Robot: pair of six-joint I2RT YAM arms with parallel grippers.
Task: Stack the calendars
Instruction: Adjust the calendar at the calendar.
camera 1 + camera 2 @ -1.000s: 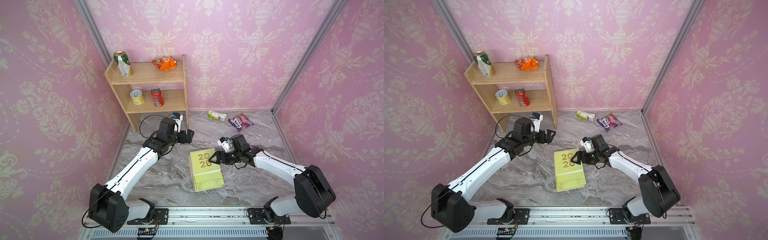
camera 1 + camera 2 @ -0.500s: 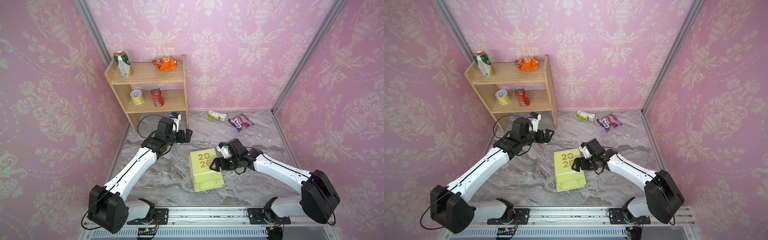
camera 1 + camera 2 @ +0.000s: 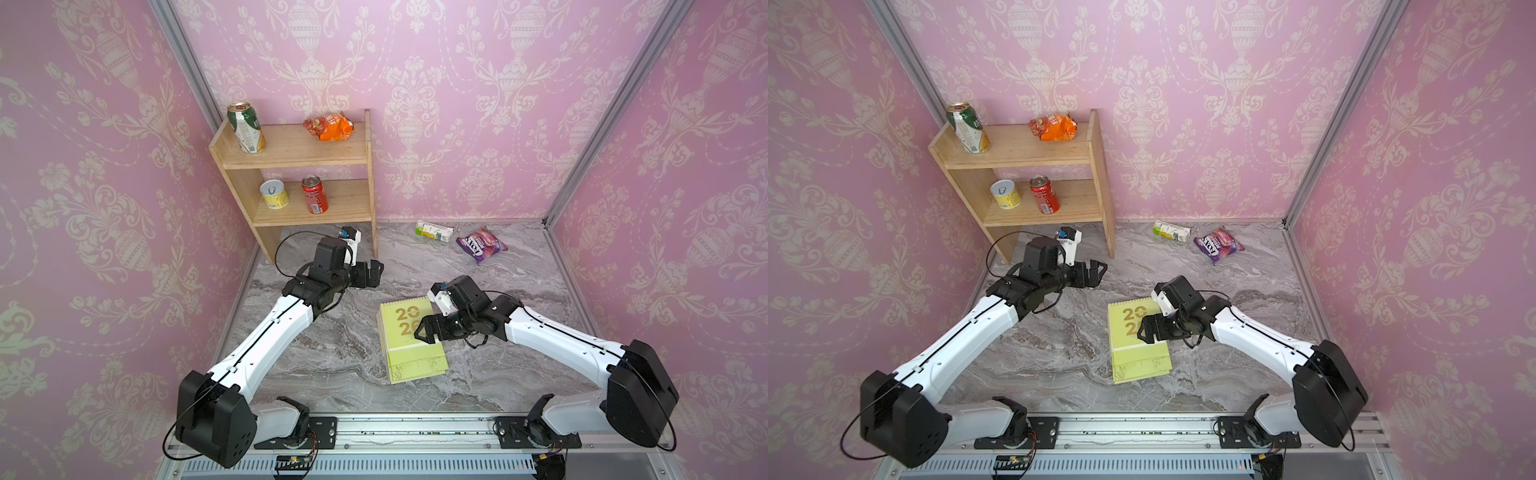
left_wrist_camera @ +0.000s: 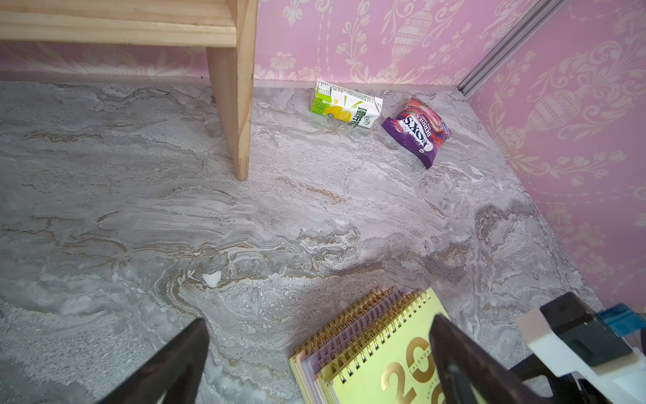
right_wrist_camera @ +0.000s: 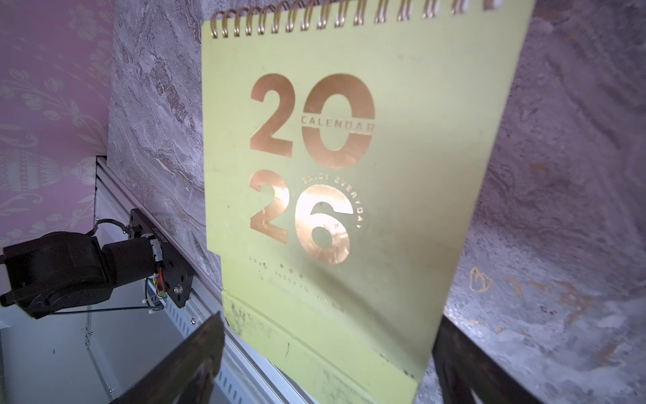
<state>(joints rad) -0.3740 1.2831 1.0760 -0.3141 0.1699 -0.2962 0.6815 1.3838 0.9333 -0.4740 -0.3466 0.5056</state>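
Note:
The calendars (image 3: 409, 359) (image 3: 1140, 359) lie in one flat pile mid-table, a yellow-green cover with gold "2026" on top. In the left wrist view the calendars (image 4: 375, 370) show lilac and peach edges under that cover. My right gripper (image 3: 424, 330) (image 3: 1148, 330) hangs open over the top cover's right half. In the right wrist view the calendars (image 5: 349, 157) lie between the spread fingers of my right gripper (image 5: 328, 320), and I cannot tell if they touch. My left gripper (image 3: 376, 274) (image 3: 1098, 272) (image 4: 318, 323) is open and empty, back-left of the pile near the shelf.
A wooden shelf (image 3: 365, 166) (image 3: 1100, 166) stands at the back left with cans and an orange packet; its leg (image 4: 237, 115) is close ahead of my left gripper. A green-white carton (image 3: 434, 230) (image 4: 344, 108) and a purple snack packet (image 3: 482, 245) (image 4: 417, 131) lie by the back wall.
My right gripper has moved slightly back toward me, still over the top cover's right half. The left gripper has stayed in place. Both stayed open.

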